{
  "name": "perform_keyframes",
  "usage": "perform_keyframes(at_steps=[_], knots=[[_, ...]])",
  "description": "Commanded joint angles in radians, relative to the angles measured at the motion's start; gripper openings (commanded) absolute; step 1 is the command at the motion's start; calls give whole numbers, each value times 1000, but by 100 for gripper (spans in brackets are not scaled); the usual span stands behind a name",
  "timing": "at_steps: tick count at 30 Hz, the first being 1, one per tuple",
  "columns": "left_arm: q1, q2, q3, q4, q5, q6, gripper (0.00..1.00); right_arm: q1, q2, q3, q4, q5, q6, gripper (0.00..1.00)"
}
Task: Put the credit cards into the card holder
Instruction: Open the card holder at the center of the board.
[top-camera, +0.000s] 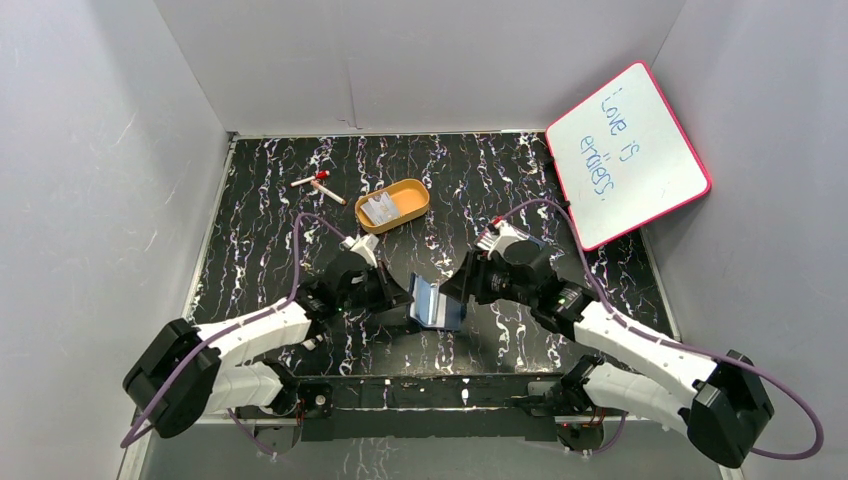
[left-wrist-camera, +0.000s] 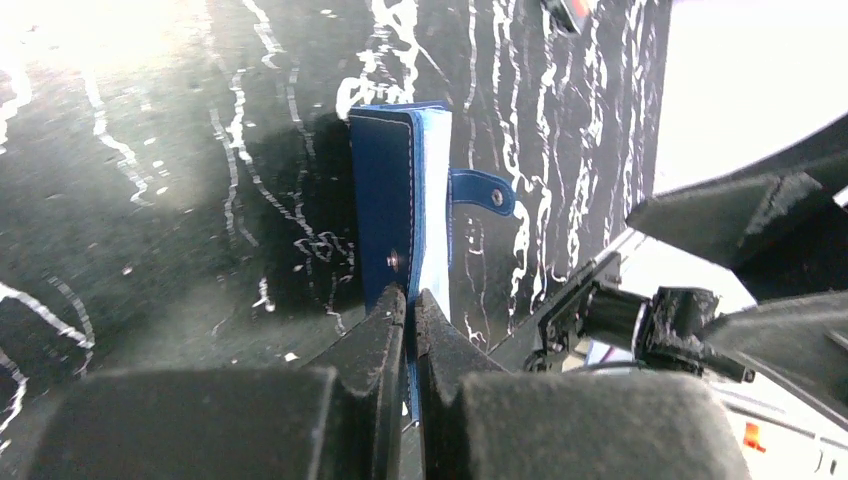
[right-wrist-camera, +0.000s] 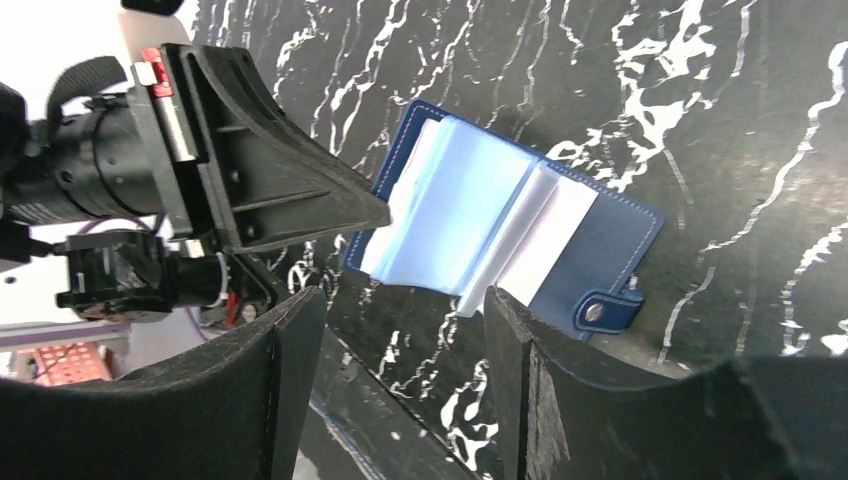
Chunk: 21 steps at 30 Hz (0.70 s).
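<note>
The navy card holder (top-camera: 435, 303) is held open above the black marbled table between my two grippers, its light blue slots showing. My left gripper (top-camera: 400, 298) is shut on one navy cover of it; the left wrist view shows the fingers (left-wrist-camera: 410, 300) pinching the cover edge of the card holder (left-wrist-camera: 390, 200), snap tab to the right. My right gripper (top-camera: 462, 290) is open and empty just right of it; in the right wrist view the gripper (right-wrist-camera: 400, 310) hangs in front of the fanned slots of the card holder (right-wrist-camera: 500, 220). The pale credit cards (top-camera: 380, 209) lie in the orange tray.
The orange oval tray (top-camera: 420, 192) sits behind the grippers at centre. Loose markers (top-camera: 318, 185) lie to its left. A pink-framed whiteboard (top-camera: 628, 155) leans at the back right. Grey walls enclose the table on three sides.
</note>
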Motion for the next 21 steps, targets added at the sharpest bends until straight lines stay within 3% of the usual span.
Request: perform_keyframes(at_steps=[1, 9, 21], knots=[[-7, -72, -38, -18, -127, -79, 0, 32, 59, 55, 65, -37, 72, 67], [-10, -72, -50, -6, -148, -105, 0, 72, 253, 86, 193, -75, 115, 65], [-10, -52, -59, 10, -145, -96, 0, 87, 444, 190, 181, -93, 60, 54]])
